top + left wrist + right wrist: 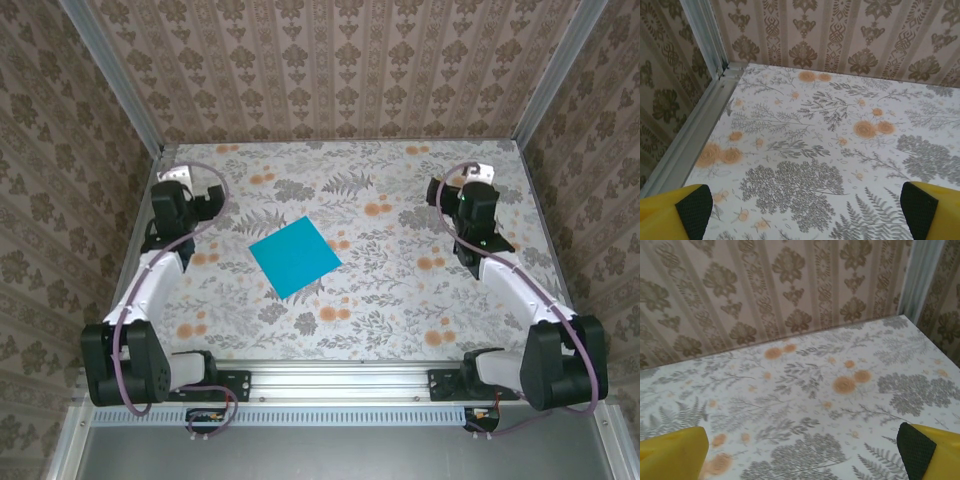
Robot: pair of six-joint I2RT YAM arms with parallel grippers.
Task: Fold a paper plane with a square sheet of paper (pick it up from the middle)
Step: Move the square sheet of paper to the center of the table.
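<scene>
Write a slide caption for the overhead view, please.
Blue paper square lies flat on flowery table between left arm and right arm.

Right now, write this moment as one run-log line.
square sheet of paper: flat, unfolded, untouched | left gripper: open, empty | right gripper: open, empty

Turquoise square sheet of paper (294, 256) lies flat, unfolded, mid-table.
</scene>
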